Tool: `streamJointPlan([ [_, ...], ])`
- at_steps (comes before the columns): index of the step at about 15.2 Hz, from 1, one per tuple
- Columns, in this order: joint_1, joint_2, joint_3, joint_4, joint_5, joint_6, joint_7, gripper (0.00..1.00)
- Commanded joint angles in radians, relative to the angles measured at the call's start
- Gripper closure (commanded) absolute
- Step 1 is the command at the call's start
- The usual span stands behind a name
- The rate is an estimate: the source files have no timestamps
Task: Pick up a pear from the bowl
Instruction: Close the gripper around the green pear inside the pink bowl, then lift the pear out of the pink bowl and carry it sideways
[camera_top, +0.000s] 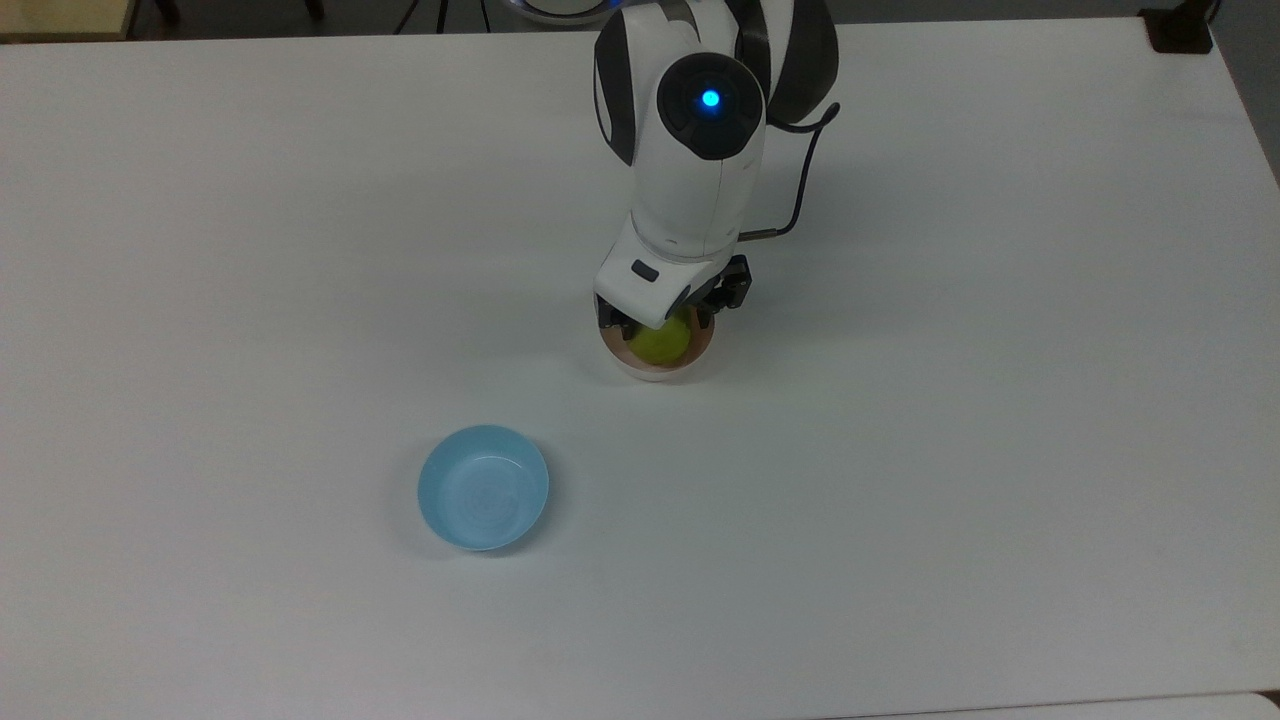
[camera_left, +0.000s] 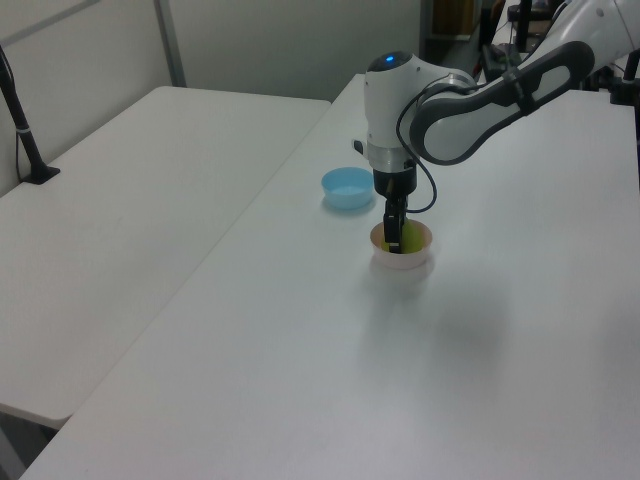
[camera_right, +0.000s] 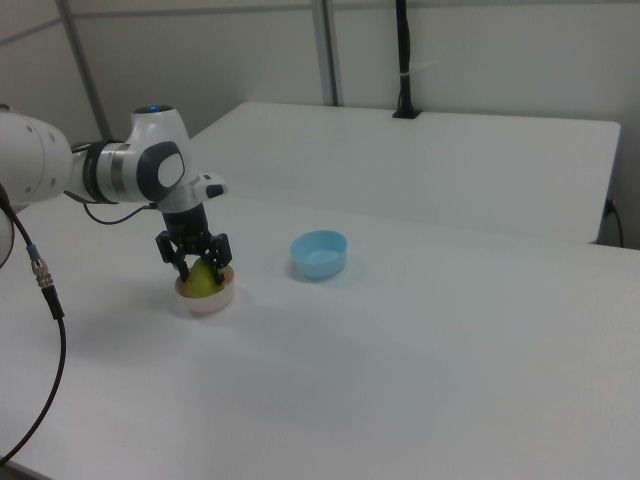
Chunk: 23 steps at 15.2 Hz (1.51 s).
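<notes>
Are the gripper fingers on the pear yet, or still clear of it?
Cannot tell. In the right view the gripper straddles the pear inside the pink bowl, one finger on each side, but no gap or contact shows plainly.

Arm (camera_right: 60, 170) bent down, wrist vertical, fingers (camera_right: 183, 265) spread.

We record a yellow-green pear (camera_top: 663, 343), pale pink bowl (camera_top: 660, 369), light blue bowl (camera_top: 483, 487), white desk (camera_top: 300, 250), black claw (camera_right: 200, 264).

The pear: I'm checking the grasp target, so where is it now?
The pear sits in the pink bowl near the top view's centre, between the open gripper's fingers, with the blue bowl toward the top view's lower left.
</notes>
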Motion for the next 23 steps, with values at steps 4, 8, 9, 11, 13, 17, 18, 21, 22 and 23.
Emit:
streamJointPlan([
  [4,0.014,0.002,-0.01,-0.007,-0.018,0.019,-0.009,0.59],
  [8,0.014,-0.015,-0.01,-0.003,-0.018,0.005,-0.008,0.61],
  [9,0.014,-0.022,-0.01,-0.003,-0.016,0.003,-0.008,0.61],
  [11,0.014,-0.038,-0.012,-0.003,-0.016,0.002,0.001,0.61],
  [13,0.014,-0.059,-0.012,-0.001,-0.016,-0.007,0.021,0.61],
  [17,0.013,-0.093,-0.012,0.03,-0.016,-0.088,0.037,0.6],
  [18,0.013,-0.095,-0.012,0.056,-0.016,-0.124,0.038,0.6],
  [21,0.004,-0.096,-0.018,0.128,-0.01,-0.216,0.04,0.6],
  [22,0.002,-0.101,-0.024,0.143,-0.01,-0.234,0.038,0.6],
  [23,-0.001,-0.11,-0.027,0.149,-0.012,-0.243,0.035,0.6],
])
